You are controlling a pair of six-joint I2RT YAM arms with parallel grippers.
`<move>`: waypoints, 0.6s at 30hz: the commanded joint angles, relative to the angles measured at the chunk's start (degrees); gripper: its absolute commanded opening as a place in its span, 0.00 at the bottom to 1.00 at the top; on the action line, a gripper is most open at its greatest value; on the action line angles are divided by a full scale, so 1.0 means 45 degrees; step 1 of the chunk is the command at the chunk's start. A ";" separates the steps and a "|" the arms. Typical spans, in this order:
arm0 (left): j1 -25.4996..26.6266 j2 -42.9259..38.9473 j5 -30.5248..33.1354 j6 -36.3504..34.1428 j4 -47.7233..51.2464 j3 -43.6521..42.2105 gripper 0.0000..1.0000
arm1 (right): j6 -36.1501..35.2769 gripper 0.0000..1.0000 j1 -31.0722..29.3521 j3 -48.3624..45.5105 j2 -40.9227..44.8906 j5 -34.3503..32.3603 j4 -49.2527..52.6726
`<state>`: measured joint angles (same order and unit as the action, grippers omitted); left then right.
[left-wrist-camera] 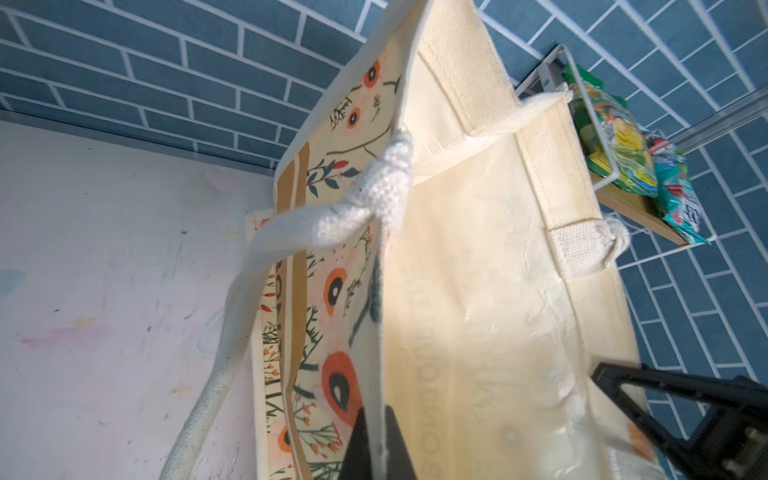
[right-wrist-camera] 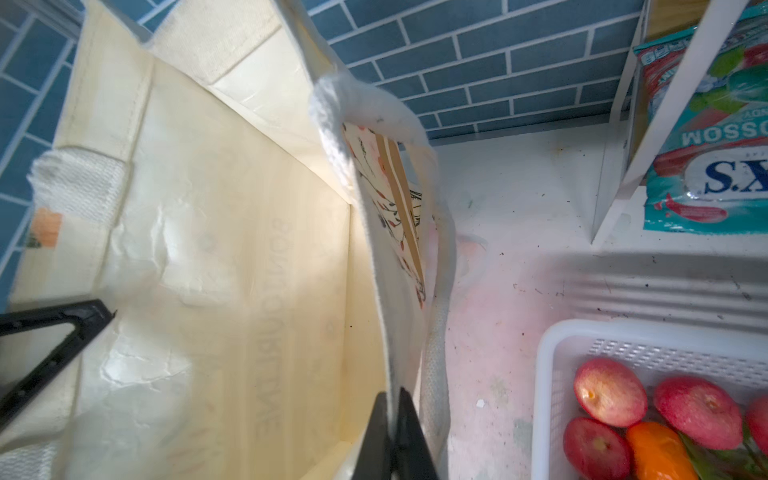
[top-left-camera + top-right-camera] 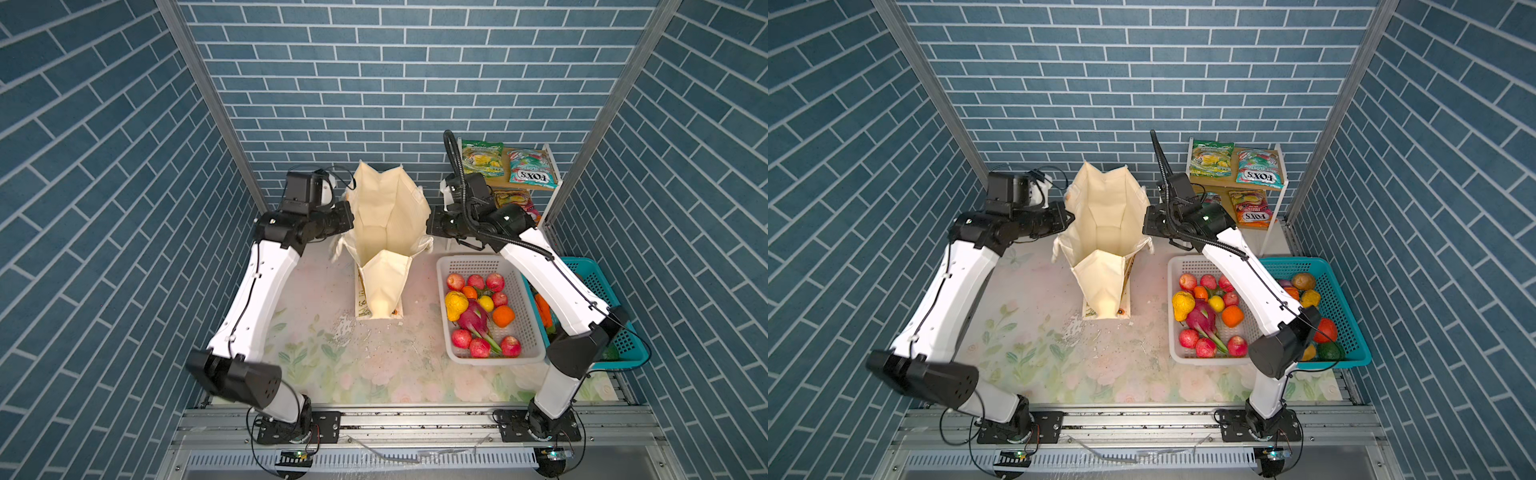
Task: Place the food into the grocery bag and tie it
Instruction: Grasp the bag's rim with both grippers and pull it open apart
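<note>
The bench [image 3: 316, 374] carries a pale cover with faded flowers, scratched and speckled; walls [image 3: 374, 83] of blue brick pattern close it on three sides; a metal rail [image 3: 415, 419] runs along its front edge.

The grocery bag [image 3: 386, 216] stands upright near the middle of the bench, toward the back wall. It is of cream canvas, its mouth is wide open and its pale lining is in view. Its outside, seen in the left wrist view, bears orange flowers, dark stems and a tan band; a cream strap handle [image 1: 324, 228] hangs loose on that side.

To the right of the bag, in both top views, a white basket [image 3: 453, 266] holds red apples [image 3: 461, 338], a pink dragon fruit [image 3: 476, 322], oranges [image 3: 503, 316] and yellow fruits [image 3: 455, 303]. On the far side of that basket from the bag, a teal basket [image 3: 1304, 261] holds more produce. Right of the bag and against the back wall, a small shelf [image 3: 500, 180] bears shiny packets [image 3: 533, 166].

The left end effector [image 1: 376, 428] is at the bag's left rim; its two black fingers are pressed together with the canvas edge between them. The right end effector [image 2: 392, 419] is at the opposite rim, closed on the canvas in the same manner; the bag's mouth lies between the two.
</note>
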<state>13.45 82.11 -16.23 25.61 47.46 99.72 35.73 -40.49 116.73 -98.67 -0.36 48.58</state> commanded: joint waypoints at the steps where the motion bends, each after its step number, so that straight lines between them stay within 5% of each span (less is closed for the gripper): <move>1: 0.0317 -0.1385 0.0334 -0.0288 0.0596 -0.1854 0.00 | 0.0043 0.00 -0.0432 -0.1265 0.1254 -0.0692 -0.0033; 10: 0.1552 -0.4993 0.1087 0.0276 0.0821 -0.6011 0.00 | 0.0611 0.00 -0.1308 -0.5753 0.3642 -0.0602 -0.1523; 18: 0.2354 -0.5643 0.1746 0.0676 0.0722 -0.7569 0.05 | 0.0791 0.00 -0.1412 -0.8127 0.4899 -0.0609 -0.2292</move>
<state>22.81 57.34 -10.15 28.01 50.70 66.39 37.34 -46.78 81.52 -79.59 -0.97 42.06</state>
